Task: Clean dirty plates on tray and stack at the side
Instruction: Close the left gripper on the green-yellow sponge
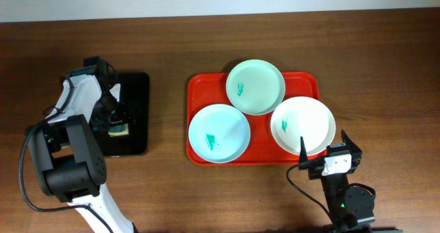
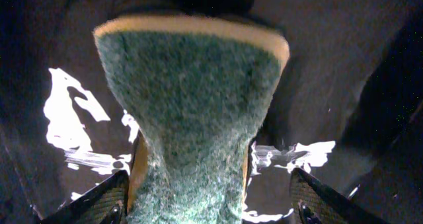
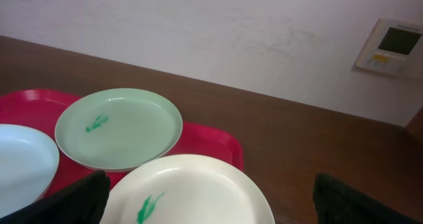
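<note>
The red tray [image 1: 196, 89] holds three plates: pale green [image 1: 256, 86] at the back, pale blue [image 1: 218, 132] at the front left, and white [image 1: 302, 125] at the right. Each has a small green smear. My right gripper [image 1: 325, 145] is open and empty at the white plate's front edge. In the right wrist view its fingers [image 3: 211, 181] stand wide either side of the white plate [image 3: 192, 191], with the green plate [image 3: 119, 128] and the tray [image 3: 211, 145] behind. My left gripper [image 1: 117, 119] is open around a green-and-yellow sponge [image 2: 192, 98].
The sponge [image 1: 119, 130] lies on a smaller black tray [image 1: 137, 89] at the left, also seen in the left wrist view [image 2: 330, 65]. Brown wooden table [image 1: 385, 54] all round. A white wall with a small wall panel [image 3: 390, 47] stands behind the table.
</note>
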